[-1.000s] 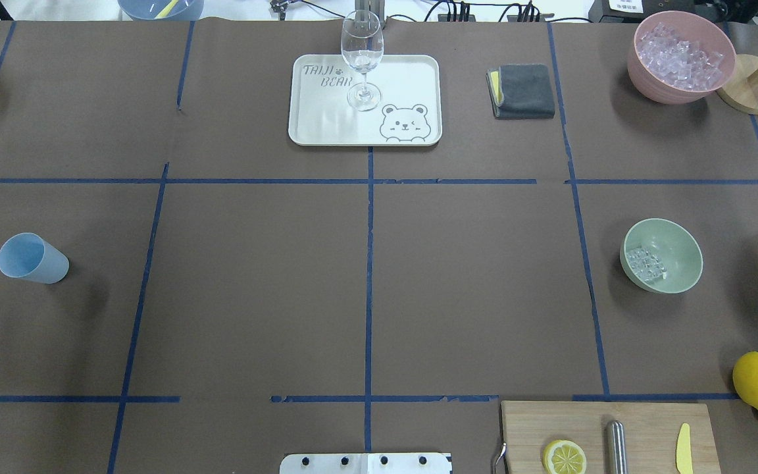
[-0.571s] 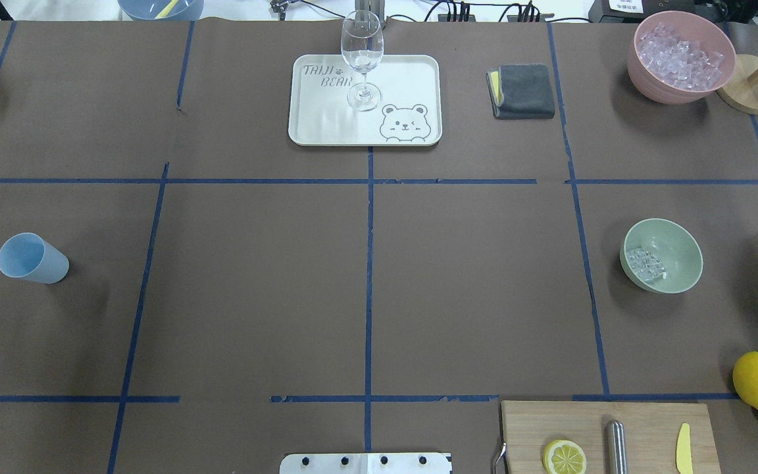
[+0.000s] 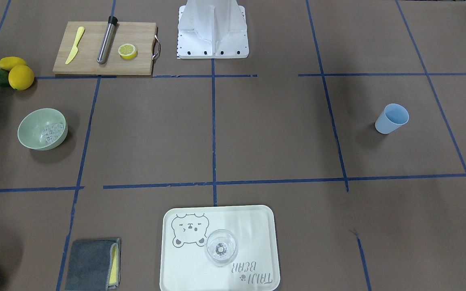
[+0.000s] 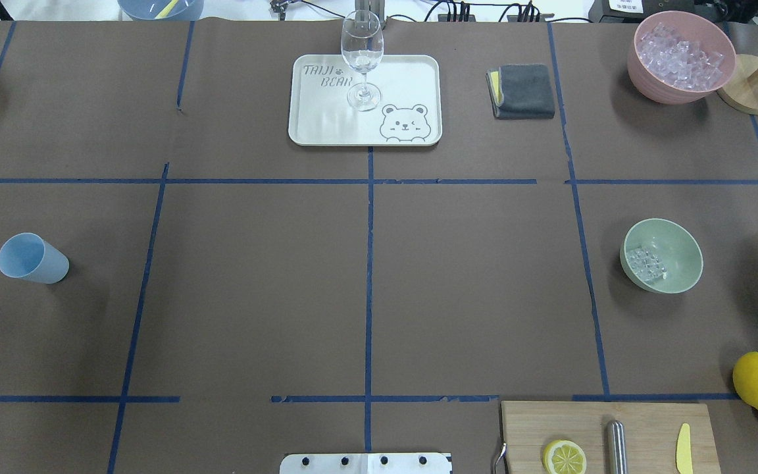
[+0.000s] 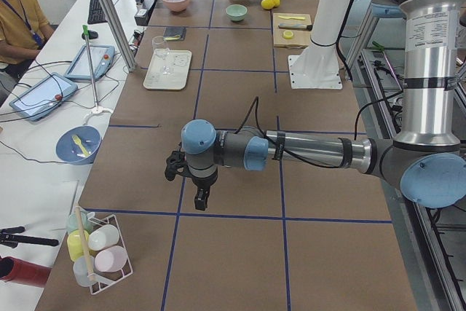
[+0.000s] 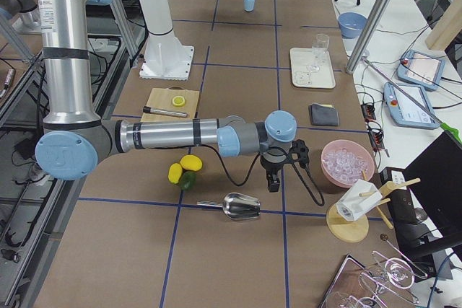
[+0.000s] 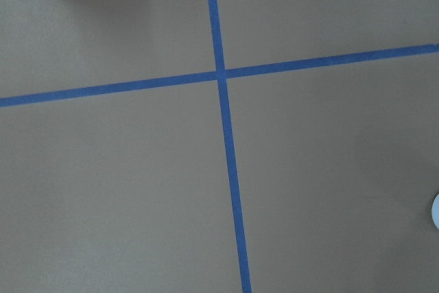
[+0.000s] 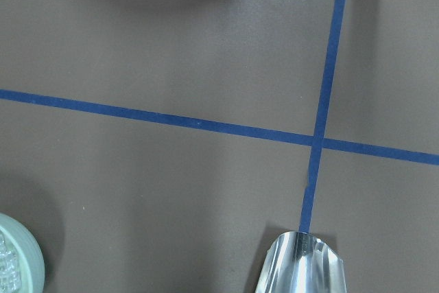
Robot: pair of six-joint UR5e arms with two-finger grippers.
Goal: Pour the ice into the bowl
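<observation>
Ice is seen inside the mint bowl, on the desk, robot's right side. Pour is judged approx. done, nothing left. For right hand & left hand, grip state is empty; whether open or closed cannot be told.

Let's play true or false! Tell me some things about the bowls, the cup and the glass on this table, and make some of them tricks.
1. The mint-green bowl has ice cubes in it. True.
2. A lemon half lies on the wooden cutting board. True.
3. The wine glass stands on the wooden cutting board. False: it stands on the bear tray.
4. The light blue cup is full of ice. False: no ice shows in it.
5. The pink bowl is empty. False: it is full of whitish pieces.
</observation>
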